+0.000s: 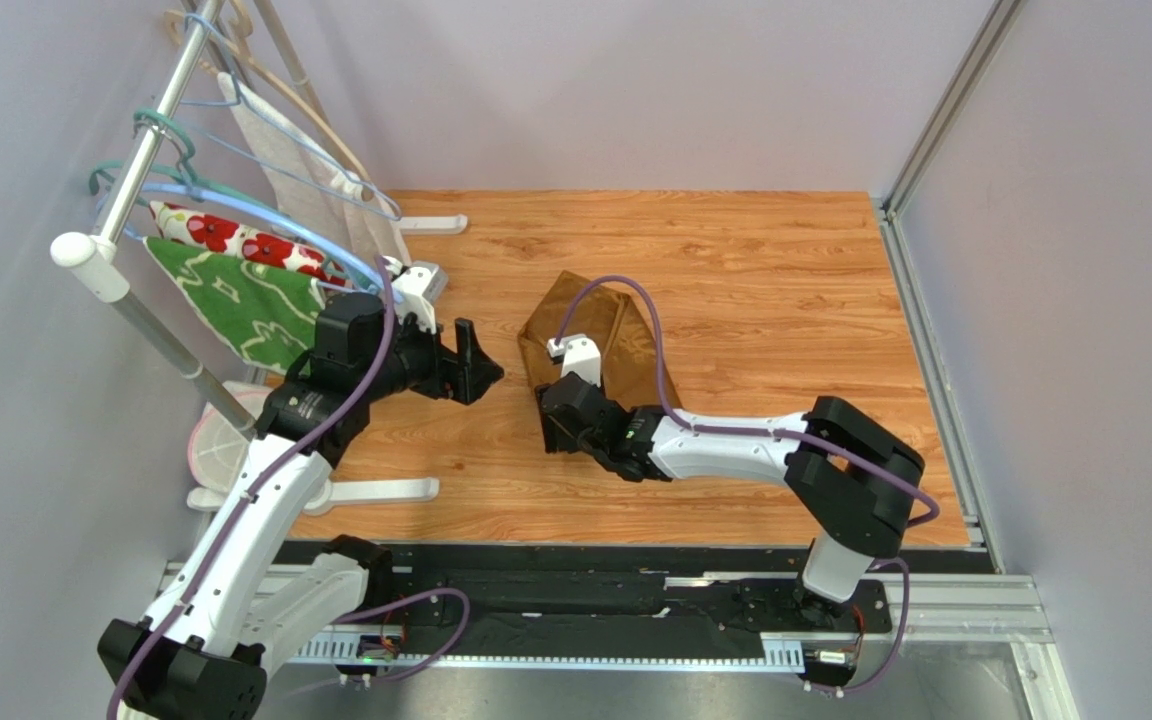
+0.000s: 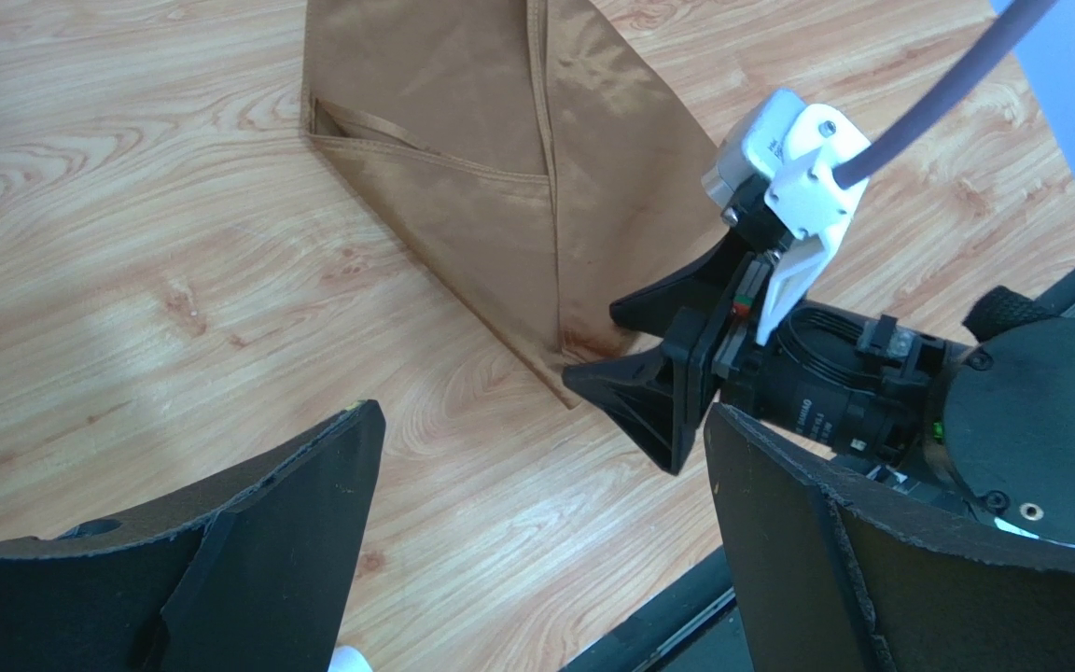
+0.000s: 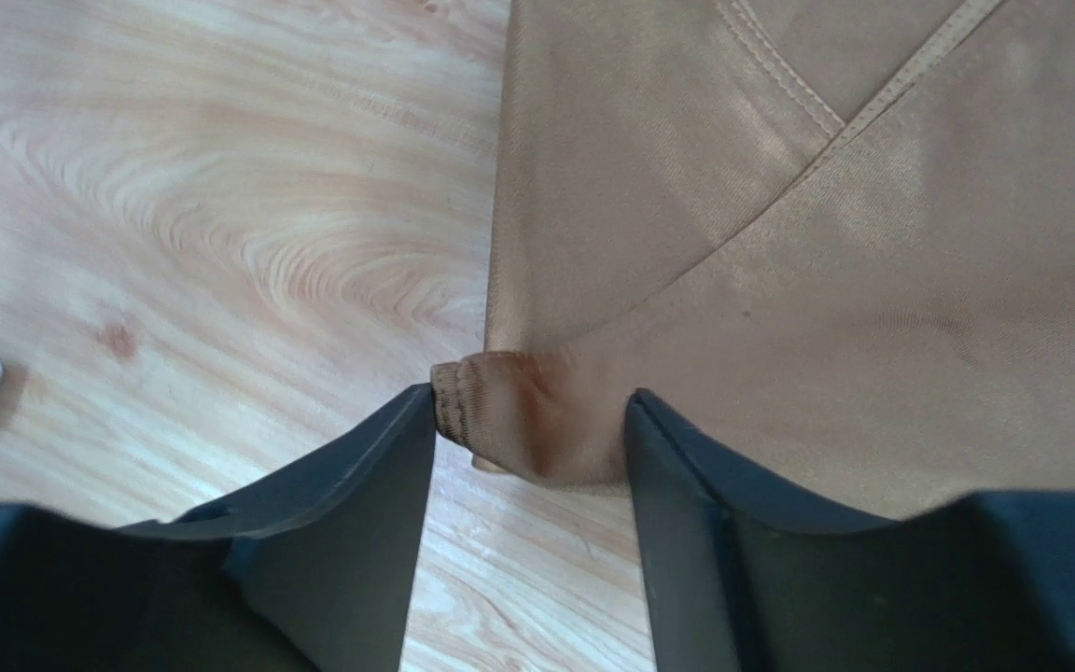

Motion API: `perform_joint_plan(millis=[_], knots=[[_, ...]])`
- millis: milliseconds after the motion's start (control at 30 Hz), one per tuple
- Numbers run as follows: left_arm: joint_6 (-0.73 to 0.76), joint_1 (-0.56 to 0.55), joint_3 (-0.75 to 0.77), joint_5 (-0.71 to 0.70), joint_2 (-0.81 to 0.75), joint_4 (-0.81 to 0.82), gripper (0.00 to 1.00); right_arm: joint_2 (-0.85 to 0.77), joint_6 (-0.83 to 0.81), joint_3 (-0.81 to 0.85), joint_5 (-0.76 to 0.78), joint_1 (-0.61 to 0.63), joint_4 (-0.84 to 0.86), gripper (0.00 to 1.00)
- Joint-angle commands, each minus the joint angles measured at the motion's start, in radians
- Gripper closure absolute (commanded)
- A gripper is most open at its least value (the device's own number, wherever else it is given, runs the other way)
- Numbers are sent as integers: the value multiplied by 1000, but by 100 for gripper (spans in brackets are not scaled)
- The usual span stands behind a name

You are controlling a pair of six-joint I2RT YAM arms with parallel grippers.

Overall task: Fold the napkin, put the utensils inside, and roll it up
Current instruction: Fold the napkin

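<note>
Right wrist view: the right gripper (image 3: 529, 409) is seen with jaws parted around the napkin (image 3: 810, 252) corner, cloth running ahead; the left gripper (image 1: 480, 360), jaws wide, is positioned farther off.

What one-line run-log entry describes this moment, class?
golden-brown sheeny cloth napkin: folded, lying on light wooden table | right gripper: open, straddling napkin corner | left gripper: open, empty, above table

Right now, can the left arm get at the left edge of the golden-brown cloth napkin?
Probably yes. The left arm's fingers, open, hover beside the golden-brown cloth napkin with only bare wooden table between. The right arm's fingers straddle the near corner, so aim farther up the edge.
</note>
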Motion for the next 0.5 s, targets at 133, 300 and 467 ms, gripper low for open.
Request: perform_joint_plan(millis=[133, 300, 467], knots=[[0, -3, -9, -25, 29, 21, 6, -217, -154, 37, -136, -78, -60, 35], [-9, -75, -4, -118, 60, 21, 7, -344, -148, -57, -254, -258, -120, 35], [-120, -248, -16, -203, 138, 60, 9, -383, -114, -178, -504, -525, -106, 34]])
